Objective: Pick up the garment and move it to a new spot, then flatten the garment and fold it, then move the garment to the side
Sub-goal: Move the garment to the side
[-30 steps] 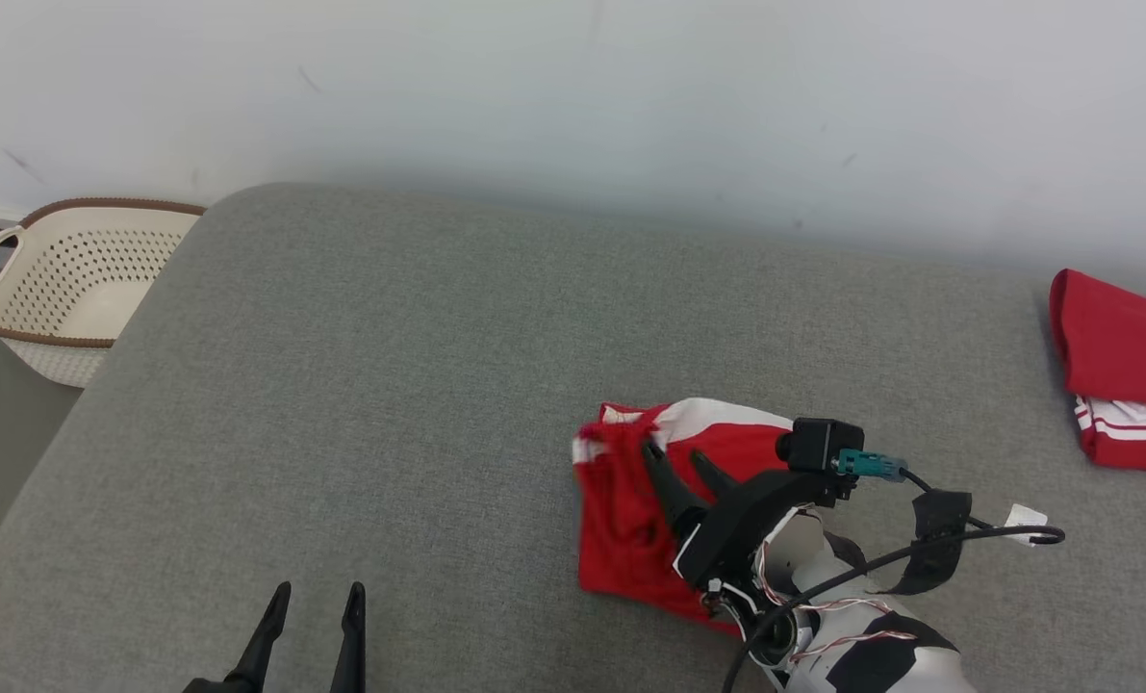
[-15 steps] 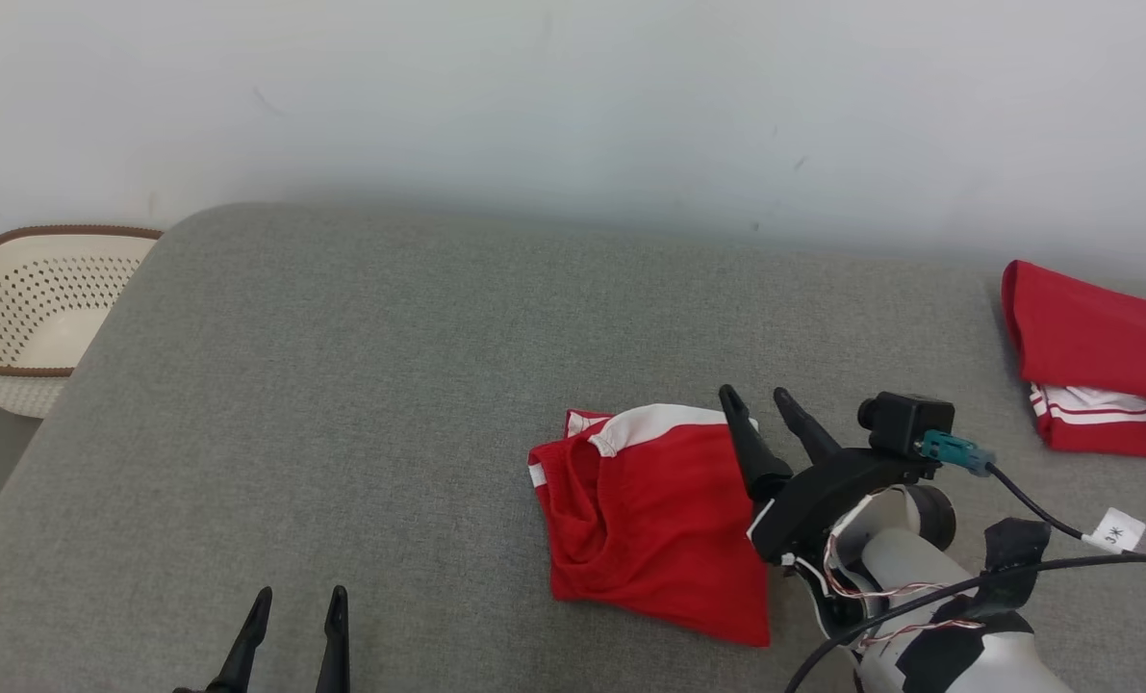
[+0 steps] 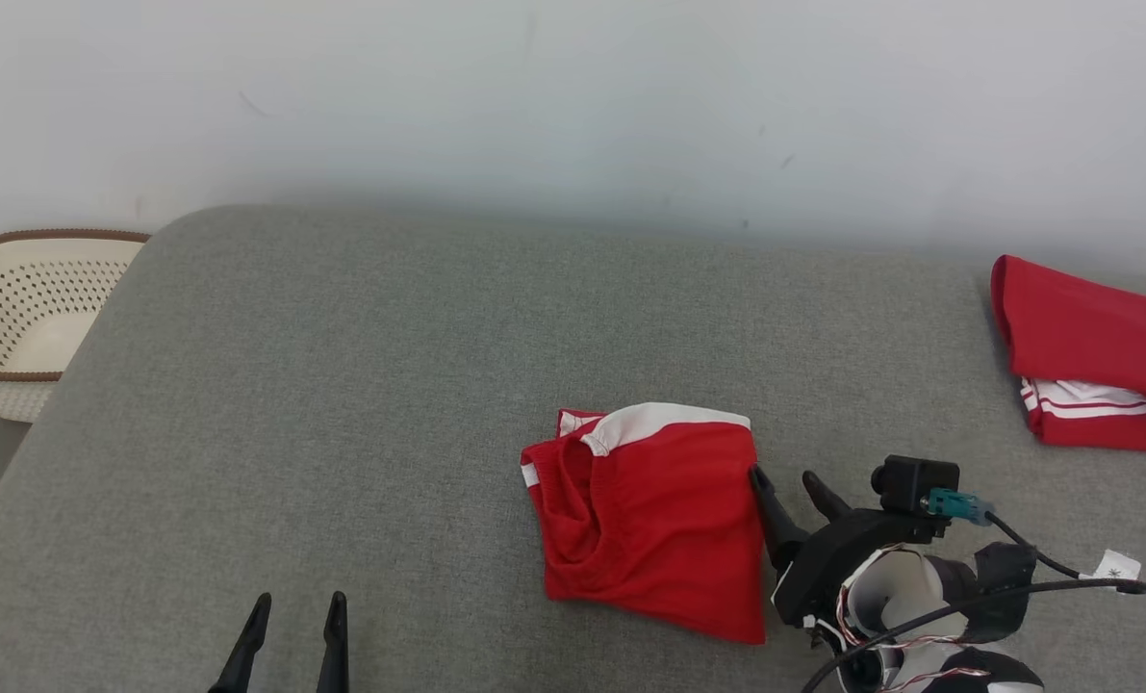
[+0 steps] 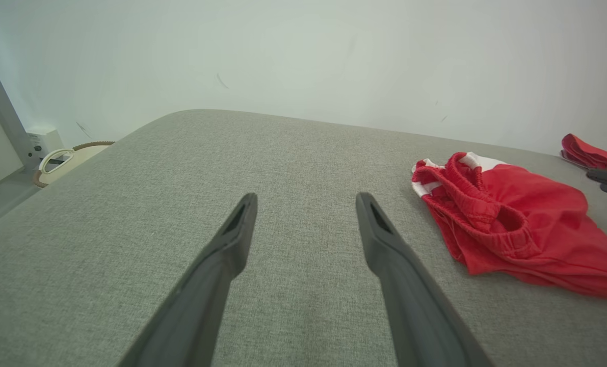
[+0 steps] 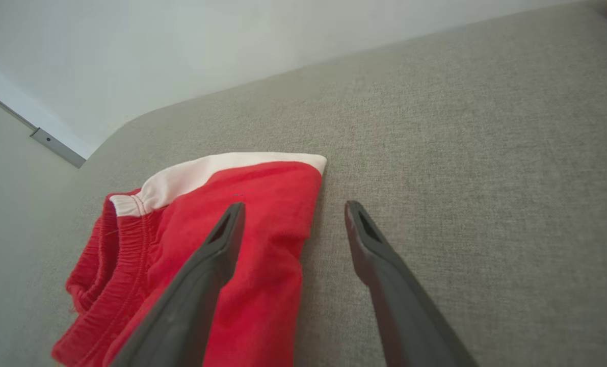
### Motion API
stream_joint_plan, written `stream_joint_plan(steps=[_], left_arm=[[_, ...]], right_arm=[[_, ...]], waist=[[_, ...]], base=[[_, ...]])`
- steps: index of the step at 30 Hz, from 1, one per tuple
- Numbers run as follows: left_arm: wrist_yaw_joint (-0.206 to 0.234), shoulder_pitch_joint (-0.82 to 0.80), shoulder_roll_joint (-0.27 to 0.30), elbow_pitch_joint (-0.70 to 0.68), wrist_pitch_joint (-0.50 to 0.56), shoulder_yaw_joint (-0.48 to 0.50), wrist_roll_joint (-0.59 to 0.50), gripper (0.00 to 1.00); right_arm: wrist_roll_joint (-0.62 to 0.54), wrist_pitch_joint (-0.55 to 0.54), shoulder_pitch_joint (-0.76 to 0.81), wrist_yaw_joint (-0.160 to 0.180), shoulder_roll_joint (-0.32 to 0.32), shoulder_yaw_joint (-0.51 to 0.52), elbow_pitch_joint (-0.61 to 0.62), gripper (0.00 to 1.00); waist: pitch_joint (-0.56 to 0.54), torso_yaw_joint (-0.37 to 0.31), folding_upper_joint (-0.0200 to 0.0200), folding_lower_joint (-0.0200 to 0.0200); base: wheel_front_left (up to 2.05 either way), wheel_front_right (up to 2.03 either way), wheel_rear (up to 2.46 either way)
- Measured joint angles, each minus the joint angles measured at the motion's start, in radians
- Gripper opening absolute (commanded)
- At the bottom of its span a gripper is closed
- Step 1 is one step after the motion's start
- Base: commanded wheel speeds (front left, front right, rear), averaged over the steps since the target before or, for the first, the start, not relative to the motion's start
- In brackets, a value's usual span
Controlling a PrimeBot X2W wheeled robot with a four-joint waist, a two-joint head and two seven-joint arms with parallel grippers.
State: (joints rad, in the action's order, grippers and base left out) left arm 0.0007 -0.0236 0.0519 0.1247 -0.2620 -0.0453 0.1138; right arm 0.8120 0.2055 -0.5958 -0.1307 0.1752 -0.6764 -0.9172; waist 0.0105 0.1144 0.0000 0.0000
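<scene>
Red shorts (image 3: 649, 520) lie folded on the grey cushion (image 3: 342, 385), our right gripper (image 3: 782, 474) spread beside their edge, left gripper (image 3: 300, 598) spread well apart. Folding looks done; next we must pinch and shift them aside.

Grey couch (image 3: 390, 366), white wall (image 3: 573, 96)

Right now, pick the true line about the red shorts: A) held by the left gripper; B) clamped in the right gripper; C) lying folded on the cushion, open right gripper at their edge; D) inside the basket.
C: the red shorts lie folded on the cushion, and the right gripper stands open at their edge.
</scene>
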Motion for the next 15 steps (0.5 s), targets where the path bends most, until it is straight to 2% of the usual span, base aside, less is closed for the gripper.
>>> stream_joint_plan(steps=[11,12,13,14,15], left_arm=[[-0.008,-0.006,0.000,0.002,0.000,0.002,-0.001,1.00],[-0.008,-0.007,0.000,0.003,0.000,0.002,-0.001,1.00],[-0.008,-0.008,0.000,0.003,0.000,0.002,-0.001,1.00],[-0.008,-0.009,0.000,0.003,0.000,0.002,-0.001,1.00],[-0.008,-0.010,0.000,0.003,0.000,0.002,-0.001,1.00]], right_arm=[[0.047,-0.113,0.014,0.000,-0.039,-0.022,-0.047,1.00],[0.054,-0.129,0.015,0.000,-0.042,-0.028,-0.049,0.93],[0.058,-0.139,0.015,0.000,-0.045,-0.036,-0.048,0.66],[0.062,-0.144,0.015,0.000,-0.048,-0.042,-0.044,0.00],[0.063,-0.144,0.015,0.000,-0.050,-0.049,-0.040,0.00]], waist=[[0.022,0.018,0.0000,0.0000],[0.023,0.019,0.0000,0.0000],[0.024,0.020,0.0000,0.0000],[0.024,0.021,0.0000,0.0000],[0.025,0.022,0.0000,0.0000]], base=[[0.00,0.00,0.00],[0.00,0.00,0.00],[0.00,0.00,0.00],[0.00,0.00,0.00],[0.00,0.00,0.00]])
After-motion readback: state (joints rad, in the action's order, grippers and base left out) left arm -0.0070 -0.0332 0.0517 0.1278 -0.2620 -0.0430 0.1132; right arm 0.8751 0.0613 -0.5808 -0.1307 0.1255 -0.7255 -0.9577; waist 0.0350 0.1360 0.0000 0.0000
